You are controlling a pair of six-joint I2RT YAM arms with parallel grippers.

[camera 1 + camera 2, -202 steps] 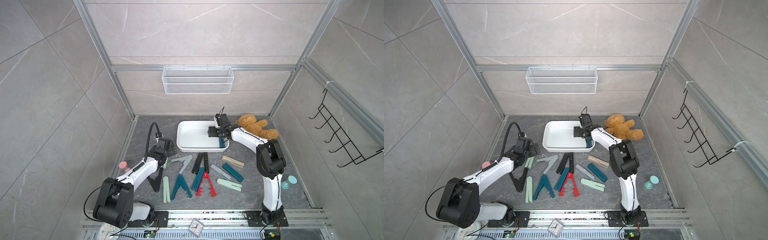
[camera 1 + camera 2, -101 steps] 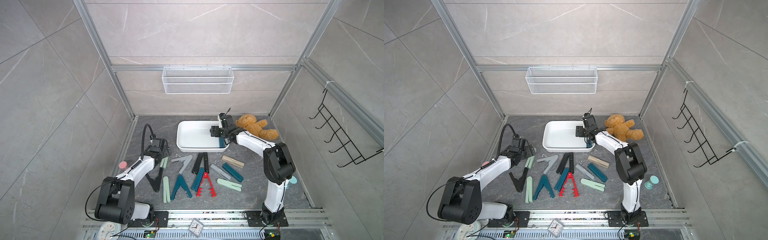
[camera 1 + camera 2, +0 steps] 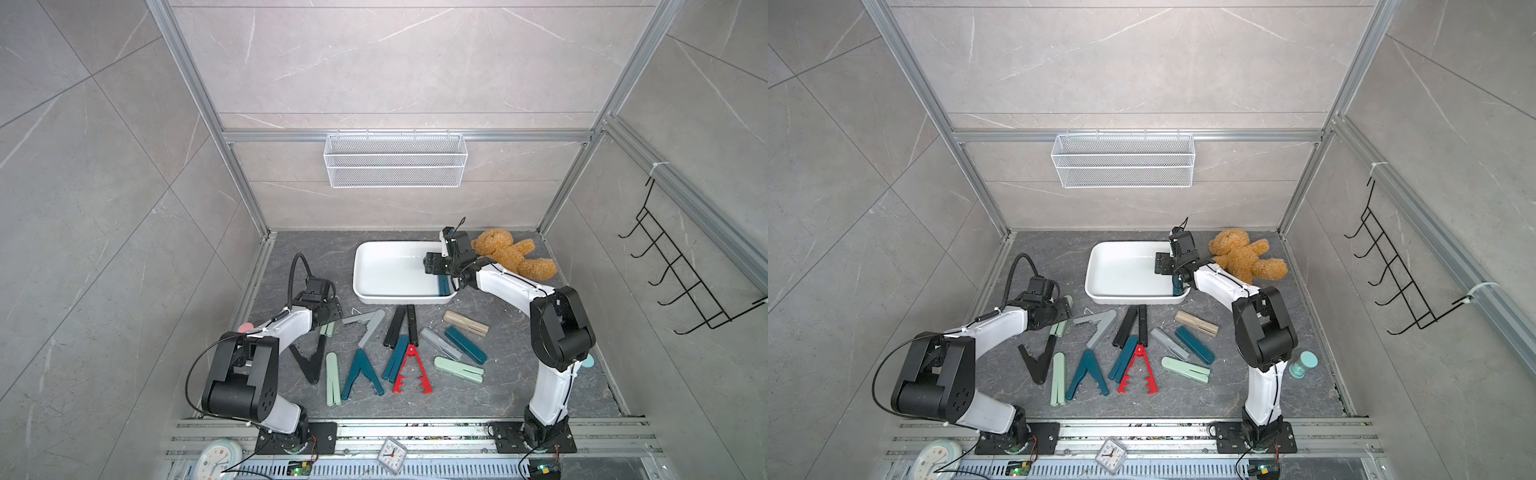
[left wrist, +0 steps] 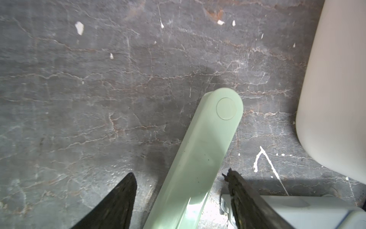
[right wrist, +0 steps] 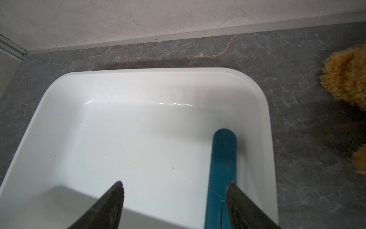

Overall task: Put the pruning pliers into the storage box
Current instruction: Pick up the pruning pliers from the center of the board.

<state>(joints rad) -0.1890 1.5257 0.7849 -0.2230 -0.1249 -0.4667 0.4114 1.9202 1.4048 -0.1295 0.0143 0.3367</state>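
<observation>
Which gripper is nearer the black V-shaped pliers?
Left. The left gripper hovers close by the black V-shaped pliers, jaws either side of a mint pair; the right gripper is over the storage box, well away.

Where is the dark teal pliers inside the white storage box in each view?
In a top view: dark teal pliers, near right corner of the storage box.
In a top view: dark teal pliers, same corner.
Left wrist: not in it.
Right wrist: along the storage box wall.
Shared landmark: the storage box, in all four.
</observation>
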